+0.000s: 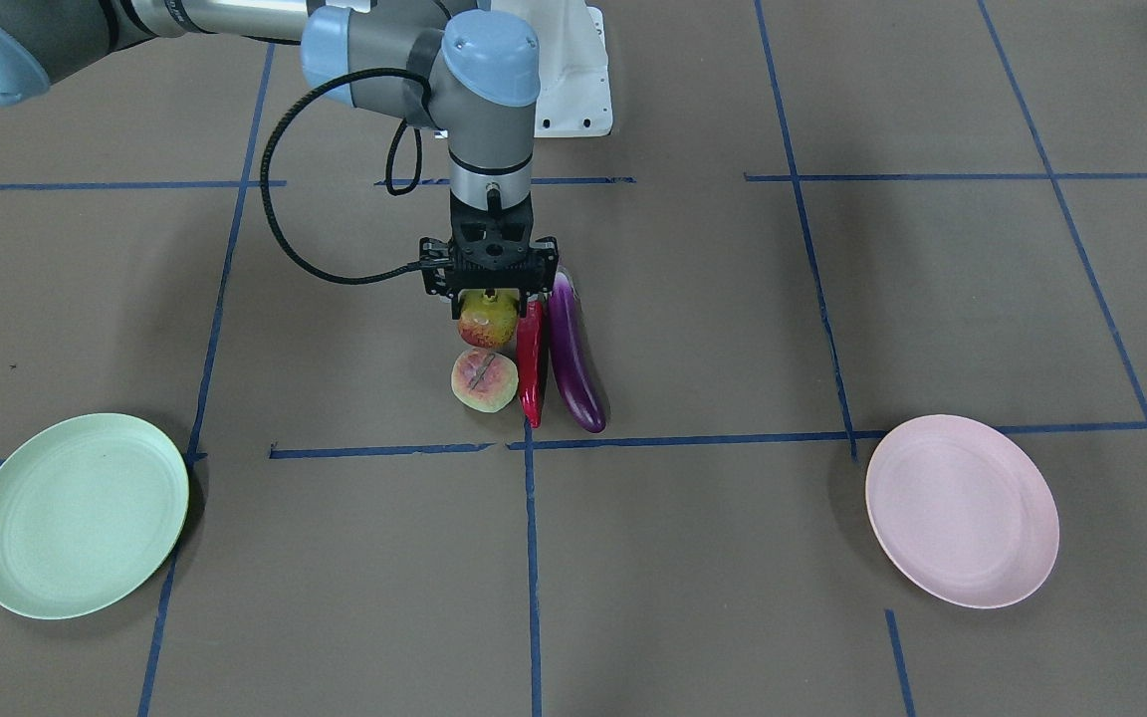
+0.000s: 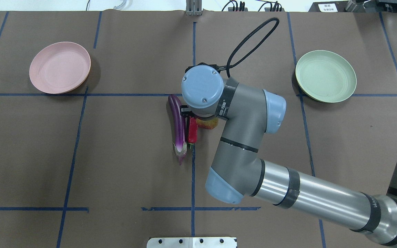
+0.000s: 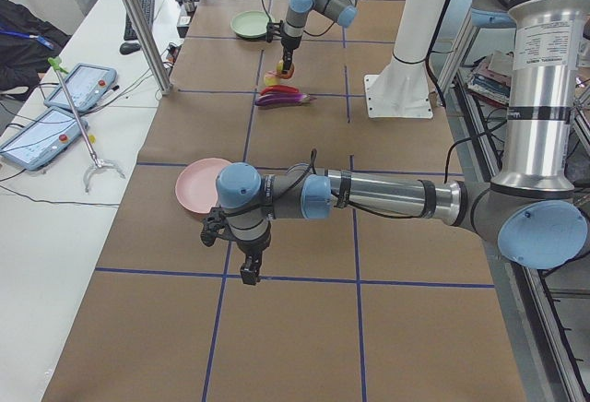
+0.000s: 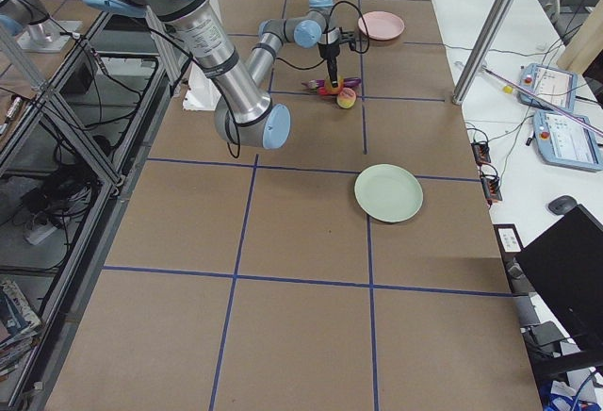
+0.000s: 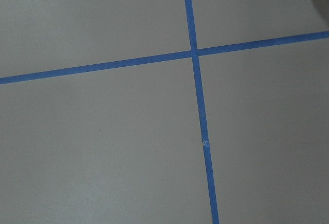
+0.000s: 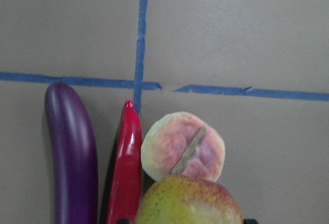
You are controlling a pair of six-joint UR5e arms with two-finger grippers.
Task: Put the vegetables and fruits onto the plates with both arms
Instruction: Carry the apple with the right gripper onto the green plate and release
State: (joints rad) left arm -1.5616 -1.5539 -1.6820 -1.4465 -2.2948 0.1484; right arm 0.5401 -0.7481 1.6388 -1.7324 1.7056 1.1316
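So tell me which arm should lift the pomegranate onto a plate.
Right. The right claw straddles the pomegranate, while the left claw hangs near the pink plate, far from it.

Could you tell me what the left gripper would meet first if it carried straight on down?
Probably the bare brown table, near a blue tape crossing; the left gripper has nothing else below it.
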